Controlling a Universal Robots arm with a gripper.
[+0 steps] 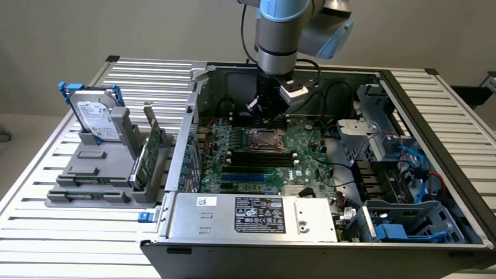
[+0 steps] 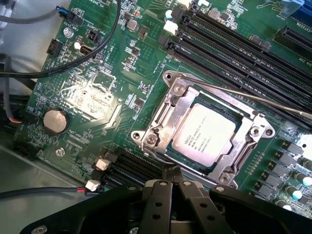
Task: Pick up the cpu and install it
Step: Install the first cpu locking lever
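Exterior view: arm reaches down into the open computer case [image 1: 434, 192], gripper [image 1: 259, 113] low over the motherboard [image 1: 263, 157] near the case's far wall, just beyond the cpu socket [image 1: 263, 140]. The cpu sits in that socket, mid-board. On the exterior view's left, a grey parts holder [image 1: 101, 168] stands on the slatted metal table [image 1: 31, 192], carrying the hard drive [image 1: 97, 119] with blue bracket and a thin green card [image 1: 151, 148], both upright. Power supply [image 1: 256, 215] lies along the case's near edge. Plain light wall behind, pale floor at the table's left edge.

Wrist view: gripper [image 2: 171, 183] fingers pressed together, nothing between them, tips just beside the socket frame [image 2: 161, 131]. The cpu [image 2: 204, 136] lies flat inside the frame, silver top up, looks seated and square. Thin retention lever [image 2: 253, 97] crosses the frame's far side and appears raised, not latched. Black cables [image 2: 73, 63] loop over the board's corner area; a coin battery [image 2: 54, 121] is well apart from the socket.

Risks, as a judgement: closed tips this near could scrape the frame or nudge the chip if they drift sideways; pressing on a chip not fully aligned could bend socket pins; the loose lever or nearby cables could snag the fingers; memory slots [image 2: 229, 44] close by leave little room.
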